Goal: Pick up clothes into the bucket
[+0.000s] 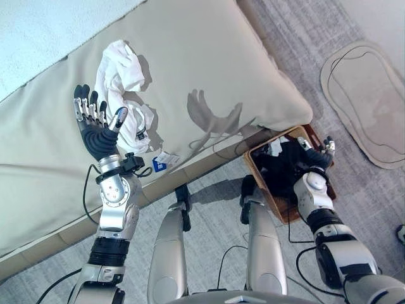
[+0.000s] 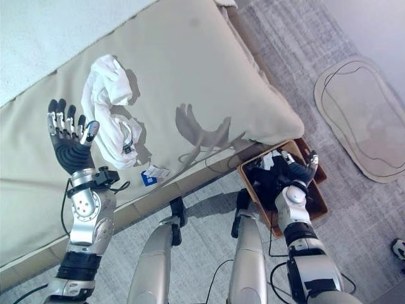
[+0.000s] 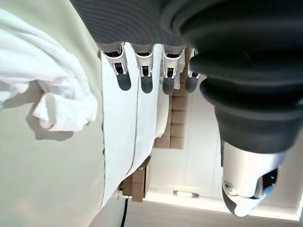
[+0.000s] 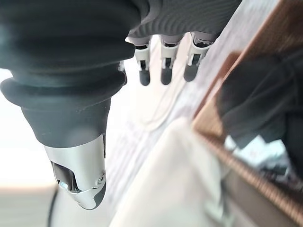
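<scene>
A brown basket (image 1: 276,201) is seen on the grey carpet (image 1: 373,209) just beside the bed (image 1: 209,57), with dark clothes (image 1: 281,168) heaped inside. The right hand (image 1: 316,155) is held over the basket, its fingers released and straight, with nothing gripped. Further left, the left hand (image 1: 95,130) is raised over the bed with its palm open, fingers spread and nothing held. Just past that hand, a crumpled white garment (image 1: 120,82) is lying on the beige bedcover, apart from the fingers. A small blue-and-white tag (image 1: 160,163) is seen at the bed's near edge, below the garment. A pale oval mat (image 1: 370,101) is laid on the carpet beyond the basket.
</scene>
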Controlling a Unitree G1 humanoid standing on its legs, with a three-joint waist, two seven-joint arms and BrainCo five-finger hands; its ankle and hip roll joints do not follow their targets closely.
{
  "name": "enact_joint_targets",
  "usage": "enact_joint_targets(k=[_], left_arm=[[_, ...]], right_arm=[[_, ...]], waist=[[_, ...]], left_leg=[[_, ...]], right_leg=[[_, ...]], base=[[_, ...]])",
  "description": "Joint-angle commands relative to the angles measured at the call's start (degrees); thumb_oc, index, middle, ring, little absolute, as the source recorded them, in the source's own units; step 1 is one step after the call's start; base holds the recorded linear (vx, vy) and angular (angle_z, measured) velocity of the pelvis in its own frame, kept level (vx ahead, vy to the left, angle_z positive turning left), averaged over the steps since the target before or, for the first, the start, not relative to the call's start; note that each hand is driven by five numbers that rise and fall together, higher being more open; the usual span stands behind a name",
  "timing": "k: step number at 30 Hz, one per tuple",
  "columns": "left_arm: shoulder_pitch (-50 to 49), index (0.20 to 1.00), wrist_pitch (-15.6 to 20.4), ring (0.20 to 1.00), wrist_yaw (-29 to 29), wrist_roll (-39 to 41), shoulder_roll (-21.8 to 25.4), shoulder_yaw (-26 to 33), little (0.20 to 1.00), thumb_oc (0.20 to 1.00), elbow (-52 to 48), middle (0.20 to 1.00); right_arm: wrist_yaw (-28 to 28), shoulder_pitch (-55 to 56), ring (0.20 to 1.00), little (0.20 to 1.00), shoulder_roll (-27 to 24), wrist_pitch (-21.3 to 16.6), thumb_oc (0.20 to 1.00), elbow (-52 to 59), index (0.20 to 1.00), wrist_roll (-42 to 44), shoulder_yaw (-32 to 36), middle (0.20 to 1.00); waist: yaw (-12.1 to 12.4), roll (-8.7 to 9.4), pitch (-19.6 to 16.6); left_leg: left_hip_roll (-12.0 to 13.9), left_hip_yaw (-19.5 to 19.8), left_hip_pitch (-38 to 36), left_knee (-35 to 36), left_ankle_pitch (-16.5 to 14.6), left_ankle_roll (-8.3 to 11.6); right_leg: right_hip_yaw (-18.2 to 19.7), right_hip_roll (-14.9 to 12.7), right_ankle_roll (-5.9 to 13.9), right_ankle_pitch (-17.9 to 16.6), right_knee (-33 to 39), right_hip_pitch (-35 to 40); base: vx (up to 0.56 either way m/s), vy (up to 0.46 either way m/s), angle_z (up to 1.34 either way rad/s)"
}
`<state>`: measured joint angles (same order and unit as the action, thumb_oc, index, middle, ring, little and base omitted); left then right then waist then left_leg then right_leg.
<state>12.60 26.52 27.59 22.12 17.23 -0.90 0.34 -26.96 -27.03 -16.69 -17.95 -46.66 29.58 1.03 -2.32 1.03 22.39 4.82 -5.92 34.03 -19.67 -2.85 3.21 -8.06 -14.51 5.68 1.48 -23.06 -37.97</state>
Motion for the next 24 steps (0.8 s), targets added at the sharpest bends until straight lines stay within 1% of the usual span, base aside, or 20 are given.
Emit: enact_joint_targets(k=[1,2,3,4,5,6,7,8,11,12,13,14,15,16,17,18,20,22,24], left_arm=[[-0.7,1.000,1.5,1.000,0.2,-1.8,1.8,3.0,1.000,1.000,0.1,1.000],[-1.5,1.000,1.1,1.000,0.2,-2.4,2.1,3.4,1.000,1.000,1.1,1.000],[-1.6,1.000,1.1,1.000,0.2,-2.4,2.1,3.4,1.000,1.000,1.1,1.000],[-2.4,1.000,0.4,1.000,0.2,-3.1,2.5,3.7,1.000,1.000,2.7,1.000],[-2.3,1.000,0.5,1.000,0.2,-3.1,2.5,3.7,1.000,1.000,2.7,1.000],[-2.8,1.000,-0.2,1.000,-0.4,-3.7,3.2,3.6,1.000,1.000,4.5,1.000],[-2.8,1.000,-0.2,1.000,-0.4,-3.7,3.3,3.6,1.000,1.000,4.5,1.000],[-2.9,1.000,-0.8,1.000,-0.7,-4.4,3.7,3.5,1.000,1.000,5.2,1.000],[-2.1,1.000,-2.6,1.000,-0.2,-9.8,5.5,2.7,1.000,1.000,8.5,1.000],[-1.2,1.000,-4.2,1.000,1.2,-14.5,6.6,2.3,1.000,1.000,11.0,1.000],[-1.1,1.000,-4.2,1.000,1.2,-14.5,6.6,2.3,1.000,1.000,11.0,1.000],[0.5,1.000,-5.8,1.000,2.9,-19.5,8.3,1.2,1.000,1.000,14.6,1.000],[0.6,1.000,-5.8,1.000,3.0,-19.6,8.3,1.2,1.000,1.000,14.7,1.000],[2.8,1.000,-7.3,1.000,4.5,-22.8,9.3,-0.1,1.000,1.000,18.8,1.000],[2.9,1.000,-7.3,1.000,4.5,-22.8,9.3,-0.1,1.000,1.000,18.8,1.000],[5.4,1.000,-8.7,1.000,5.3,-25.5,10.1,-1.6,1.000,1.000,22.9,1.000],[6.7,1.000,-9.1,1.000,5.5,-26.3,10.6,-2.3,1.000,1.000,24.2,1.000],[9.4,1.000,-10.5,1.000,6.4,-28.6,12.0,-3.5,1.000,1.000,28.0,1.000],[12.4,1.000,-11.6,1.000,7.4,-30.0,13.9,-4.2,1.000,1.000,30.6,1.000]], right_arm=[[2.8,3.4,1.000,1.000,0.3,-4.6,1.000,4.0,1.000,3.4,-0.1,1.000],[4.1,5.3,1.000,1.000,1.6,-5.6,1.000,6.6,1.000,5.3,0.1,1.000],[4.1,5.4,1.000,1.000,1.6,-5.6,1.000,6.6,1.000,5.3,0.1,1.000],[4.8,6.9,1.000,1.000,2.2,-5.8,1.000,8.6,1.000,4.6,-0.3,1.000],[4.8,6.9,1.000,1.000,2.2,-5.7,1.000,8.7,1.000,4.5,-0.3,1.000],[5.0,8.1,1.000,1.000,1.7,-5.2,1.000,10.7,1.000,1.4,-1.5,1.000],[5.0,8.1,1.000,1.000,1.8,-5.2,1.000,10.8,1.000,1.3,-1.5,1.000],[5.3,9.0,1.000,1.000,1.4,-4.7,1.000,12.5,1.000,-0.8,-2.5,1.000],[7.4,10.9,1.000,1.000,-0.1,-3.7,1.000,15.8,1.000,-6.6,-5.8,1.000],[9.0,11.9,1.000,1.000,-1.4,-3.6,1.000,19.2,1.000,-9.9,-7.9,1.000],[9.0,11.9,1.000,1.000,-1.4,-3.5,1.000,19.2,1.000,-9.9,-7.9,1.000],[10.7,11.5,1.000,1.000,-1.8,-3.5,1.000,21.3,1.000,-12.0,-10.8,1.000],[10.7,11.5,1.000,1.000,-1.8,-3.5,1.000,21.3,1.000,-12.0,-10.8,1.000],[12.1,11.1,1.000,1.000,-1.9,-3.6,1.000,23.2,1.000,-12.8,-13.4,1.000],[12.1,11.1,1.000,1.000,-1.8,-3.6,1.000,23.2,1.000,-12.8,-13.4,1.000],[13.2,10.1,1.000,1.000,-1.8,-3.8,1.000,24.8,1.000,-14.1,-16.1,1.000],[13.6,9.3,1.000,1.000,-1.5,-3.9,1.000,25.5,1.000,-14.2,-17.1,1.000],[13.8,7.5,1.000,1.000,-0.9,-4.0,1.000,26.1,1.000,-14.7,-19.6,1.000],[14.0,5.8,1.000,1.000,-0.2,-4.2,1.000,27.4,1.000,-14.3,-21.5,1.000]], waist=[[0.2,0.69,-1.6],[0.4,1.04,-1.8],[0.4,1.06,-1.7],[0.6,1.19,-2.1],[0.4,1.28,-2.1],[0.6,1.25,-2.3],[0.5,1.33,-2.3],[0.5,1.37,-2.3],[0.6,1.69,-2.3],[0.7,1.99,-1.8],[0.7,2.04,-1.8],[0.9,2.48,-1.2],[0.8,2.55,-1.2],[1.1,3.21,-0.5],[1.0,3.28,-0.6],[1.4,3.87,0.1],[1.4,4.35,0.2],[2.0,4.90,1.1],[2.5,5.42,1.7]], left_leg=[[0.3,1.5,-1.8,3.5,1.1,1.26],[0.5,1.6,-4.2,5.0,1.4,1.41],[0.5,1.6,-4.5,5.1,1.5,1.42],[0.6,1.8,-6.7,6.4,1.8,1.56],[0.4,1.8,-6.6,6.7,2.3,1.49],[0.6,1.9,-8.8,7.8,2.3,1.54],[0.4,1.9,-8.7,8.1,2.7,1.47],[0.5,2.1,-9.5,8.6,3.0,1.47],[0.6,2.6,-10.8,8.3,3.0,1.27],[0.9,2.8,-10.8,6.7,2.2,1.09],[0.7,2.9,-10.7,6.9,2.5,1.02],[0.9,3.2,-10.5,5.2,1.7,0.95],[0.8,3.2,-10.3,5.3,2.0,0.89],[1.1,3.3,-9.7,3.4,1.2,0.88],[1.0,3.3,-9.5,3.6,1.5,0.81],[1.4,3.6,-8.7,1.6,0.8,0.95],[1.5,3.8,-7.8,0.9,0.9,0.92],[1.9,4.3,-6.2,-2.0,-0.2,1.01],[1.9,5.0,-3.6,-4.6,-0.8,0.90]], right_leg=[[-3.3,-2.6,4.00,-7.9,10.3,5.5],[-4.1,-2.4,4.10,-7.9,11.4,8.3],[-4.2,-2.4,4.11,-7.9,11.5,8.6],[-4.8,-2.3,4.23,-8.0,12.5,10.8],[-4.8,-2.4,4.20,-8.3,12.9,10.8],[-5.2,-2.3,4.45,-8.2,13.3,12.7],[-5.3,-2.4,4.43,-8.5,13.5,12.7],[-5.6,-2.4,4.51,-8.5,13.6,13.5],[-5.9,-2.7,4.49,-7.9,13.3,15.3],[-5.9,-2.5,4.40,-7.1,12.3,15.7],[-6.0,-2.6,4.39,-7.3,12.5,15.6],[-5.8,-2.3,4.27,-6.7,11.6,15.8],[-5.8,-2.4,4.26,-6.9,11.8,15.7],[-5.8,-2.0,4.12,-6.5,11.3,15.8],[-5.9,-2.1,4.11,-6.7,11.5,15.7],[-5.9,-1.5,4.01,-6.2,10.9,15.3],[-6.1,-1.6,3.93,-6.4,10.9,14.9],[-6.2,-1.2,3.73,-5.6,9.1,14.2],[-6.2,-1.1,3.48,-4.5,6.5,12.0]], base=[[0.11,-0.041,0.08],[0.11,-0.041,0.08],[0.11,-0.019,0.07],[0.05,0.004,0.08],[0.11,-0.001,0.07],[0.04,-0.001,0.05],[0.07,-0.002,0.07],[0.04,0.002,0.08],[0.06,0.001,0.08],[0.03,0.012,0.08],[0.03,0.013,0.09],[-0.01,0.018,0.10],[-0.02,0.006,0.11],[-0.04,-0.003,0.08],[-0.05,-0.016,0.04],[-0.03,-0.005,0.02],[-0.04,-0.014,0.01],[-0.06,-0.015,0.00],[-0.09,-0.001,0.00]])
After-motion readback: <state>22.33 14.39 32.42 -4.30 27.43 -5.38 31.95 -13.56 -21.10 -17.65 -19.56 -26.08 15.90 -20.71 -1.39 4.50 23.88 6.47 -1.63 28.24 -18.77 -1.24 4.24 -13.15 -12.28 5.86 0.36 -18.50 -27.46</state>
